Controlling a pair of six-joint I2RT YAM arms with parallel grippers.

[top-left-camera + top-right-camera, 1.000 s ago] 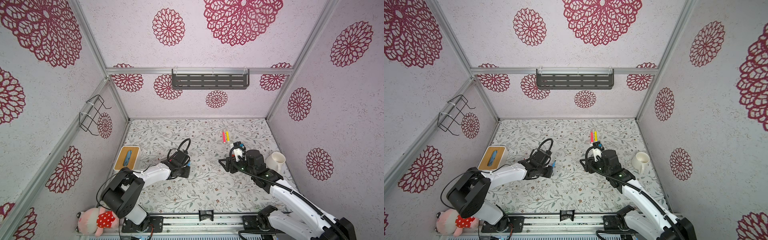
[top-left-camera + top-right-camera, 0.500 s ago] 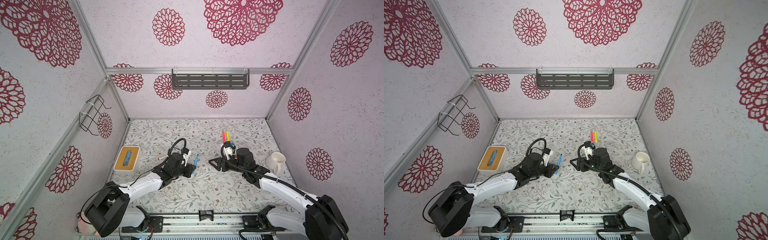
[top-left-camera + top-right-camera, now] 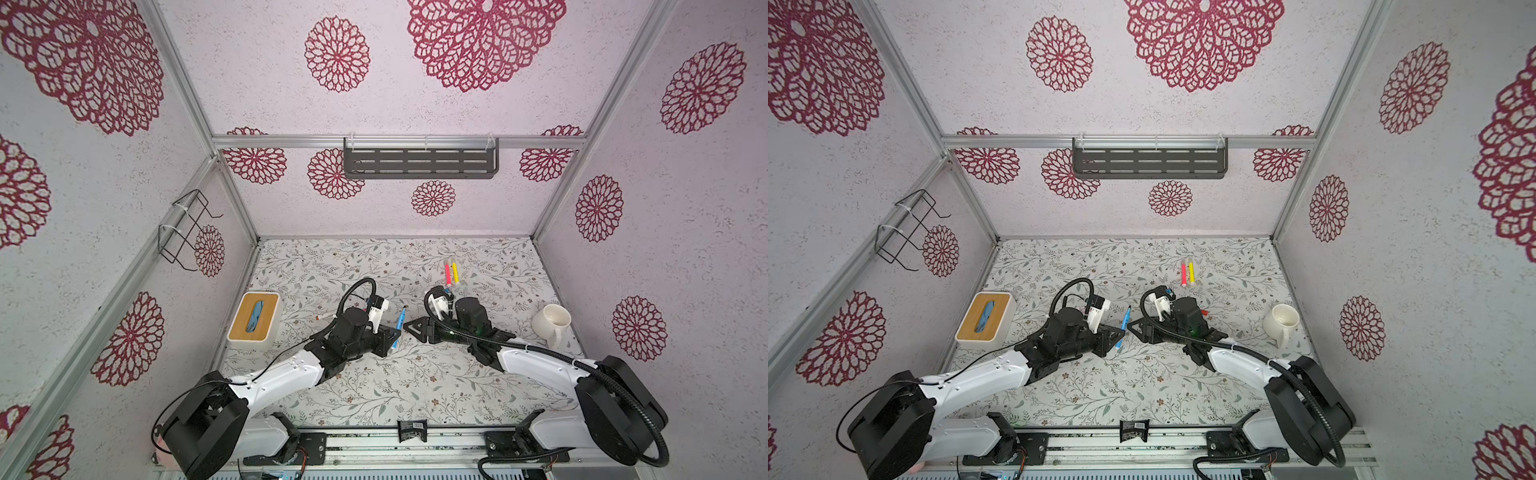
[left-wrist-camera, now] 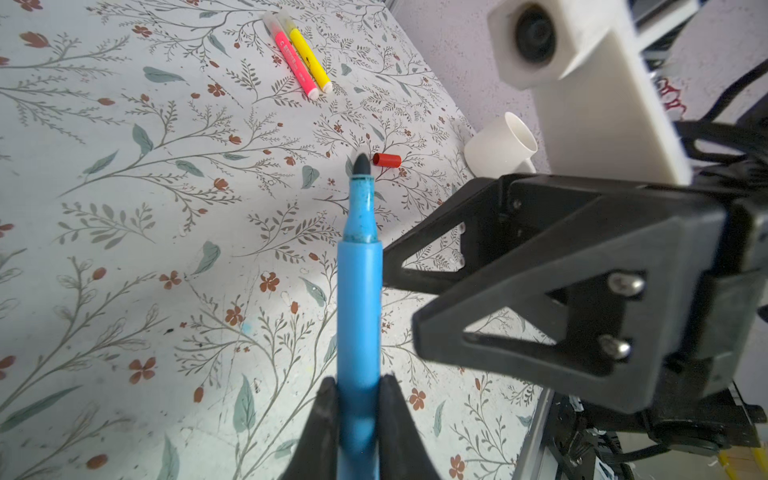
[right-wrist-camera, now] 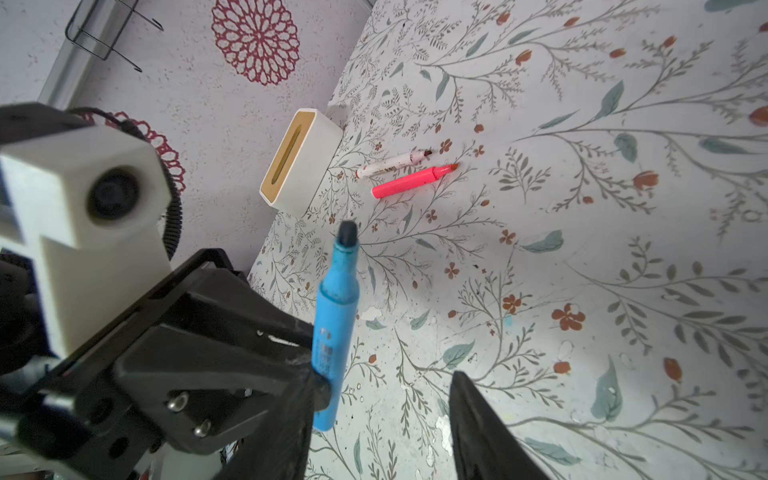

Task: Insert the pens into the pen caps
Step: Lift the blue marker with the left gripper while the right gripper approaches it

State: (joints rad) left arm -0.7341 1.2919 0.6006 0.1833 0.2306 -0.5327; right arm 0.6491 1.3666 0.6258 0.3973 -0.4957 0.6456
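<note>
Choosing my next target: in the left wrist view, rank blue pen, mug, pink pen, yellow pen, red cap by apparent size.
1. blue pen, though nearness inflates it
2. mug, partly hidden
3. pink pen and yellow pen, alike
4. red cap

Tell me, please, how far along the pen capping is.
Done, apparently: the pink pen and yellow pen lie side by side with clear caps on. In hand: the left gripper is shut on the uncapped blue pen, with the open right gripper close by, no cap visible in it. Remaining: the white pen and red-pink pen lie uncapped; a red cap lies loose.
</note>
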